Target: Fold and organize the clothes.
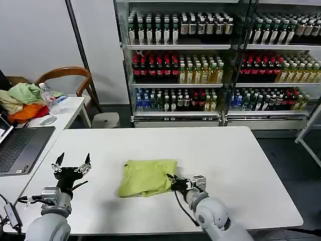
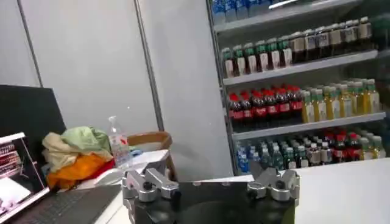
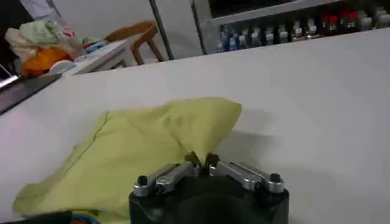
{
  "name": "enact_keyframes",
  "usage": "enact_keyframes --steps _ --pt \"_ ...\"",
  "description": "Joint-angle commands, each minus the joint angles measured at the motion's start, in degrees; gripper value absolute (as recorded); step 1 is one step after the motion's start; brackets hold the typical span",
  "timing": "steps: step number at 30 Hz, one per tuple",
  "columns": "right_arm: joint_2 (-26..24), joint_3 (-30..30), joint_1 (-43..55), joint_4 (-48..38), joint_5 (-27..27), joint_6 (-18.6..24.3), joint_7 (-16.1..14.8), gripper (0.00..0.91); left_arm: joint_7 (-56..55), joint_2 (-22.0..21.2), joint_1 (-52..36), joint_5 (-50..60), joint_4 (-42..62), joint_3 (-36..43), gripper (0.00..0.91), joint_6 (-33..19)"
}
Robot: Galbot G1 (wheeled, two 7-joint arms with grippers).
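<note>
The clothes are one lime yellow-green T-shirt (image 1: 147,177), lying folded into a rough rectangle at the middle front of the white table (image 1: 225,155). My right gripper (image 1: 173,183) is at the shirt's right near corner, shut on a pinch of the fabric (image 3: 201,155); the cloth (image 3: 152,146) rises slightly into the fingertips. My left gripper (image 1: 72,165) stands raised over the table's front left, well clear of the shirt, its fingers (image 1: 87,161) spread open and holding nothing. In the left wrist view its fingers (image 2: 149,184) point toward the shelves.
A side desk on the left holds an open laptop (image 1: 20,148), a heap of pale green, beige and orange garments (image 1: 22,100) and a water bottle (image 1: 47,95). A wooden chair (image 1: 75,75) and drink-filled shelves (image 1: 200,60) stand behind the table.
</note>
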Motion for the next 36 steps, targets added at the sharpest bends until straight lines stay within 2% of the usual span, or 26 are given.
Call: enact_keyframes --steps 1,6,8,17,20,22,23,31,34,36 --pt "-4.87 6.43 -0.36 0.67 -0.76 -0.02 -7.64 0.0 -0.03 -0.05 -0.01 -0.06 0.28 0.16 0.907 -0.06" --pt "-6.43 7.94 -1.42 2.06 -1.41 -0.07 -9.37 0.0 -0.02 -0.15 -0.15 0.01 0.6 0.33 0.907 -0.09" --pt "-7.56 8.58 -1.74 1.94 -3.42 -0.08 -12.38 0.0 -0.03 -0.23 -0.16 0.01 0.58 0.37 0.907 -0.08" --pt "-9.29 9.98 -0.1 -1.65 -8.08 -0.05 -21.66 0.0 -0.03 -0.69 -0.06 0.21 0.75 0.78 0.907 -0.16" --pt "-9.12 10.03 0.04 -1.95 -8.22 -0.02 -22.01 0.0 -0.03 -0.76 0.12 0.25 0.66 0.67 0.907 -0.2" --pt "-8.94 9.78 -0.14 -2.06 -8.64 -0.04 -20.8 0.01 -0.02 -0.88 0.21 0.24 0.65 0.56 0.907 -0.17" --pt "-8.72 9.78 -0.14 -2.28 -8.88 -0.07 -20.24 0.907 -0.03 -0.93 0.25 0.24 0.64 0.54 0.907 -0.17" --pt "-9.35 13.27 -0.74 -2.15 -11.1 0.49 -20.24 0.907 0.12 -1.08 0.37 0.82 0.08 0.86 0.907 -0.62" --pt "-10.14 15.79 -1.89 -0.59 -16.2 1.57 -20.02 0.907 0.75 -0.94 0.15 1.33 -0.16 1.29 0.907 -1.81" --pt "-10.7 18.33 -2.73 0.65 -19.2 1.08 -18.28 0.907 1.5 -0.8 -0.26 1.59 -0.38 1.94 0.907 -2.84"
